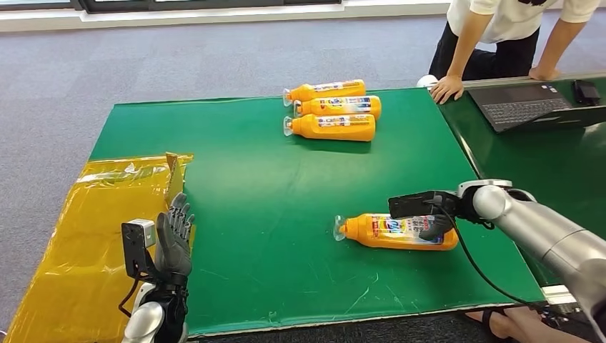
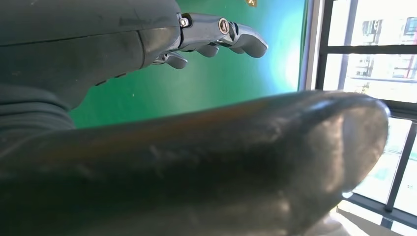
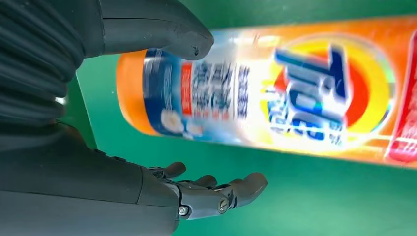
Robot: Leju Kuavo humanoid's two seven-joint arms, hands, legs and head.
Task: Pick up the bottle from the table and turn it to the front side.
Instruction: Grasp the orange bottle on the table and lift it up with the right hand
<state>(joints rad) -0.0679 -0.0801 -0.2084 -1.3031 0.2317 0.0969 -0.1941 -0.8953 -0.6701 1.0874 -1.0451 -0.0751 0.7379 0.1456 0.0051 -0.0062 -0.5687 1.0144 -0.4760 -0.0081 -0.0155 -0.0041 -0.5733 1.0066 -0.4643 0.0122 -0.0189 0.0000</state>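
The orange detergent bottle (image 1: 397, 231) lay on its side on the green tabletop (image 1: 271, 179), at about four o'clock from the tabletop's middle, its clear cap pointing toward nine o'clock and its printed label facing up. The right hand (image 1: 434, 223) hung over the bottle's base end with thumb and fingers (image 3: 231, 189) spread apart; in the right wrist view they bracketed the bottle without closing, so the hand held nothing. Whether any fingertip touched the plastic could not be told. The left hand (image 1: 174, 239) stood released near the tabletop's seven o'clock corner, fingers straight and apart, beside the yellow plastic sheet (image 1: 86, 236).

The step in hand looked like the reach and pre-grasp: the bottle was not yet lifted. The next move likely called for lowering the right hand so thumb and fingers wrapped the body, closing firmly, since the smooth round plastic could roll away, then lifting and rotating.

Three more orange bottles (image 1: 332, 108) lay together at twelve o'clock, well apart.
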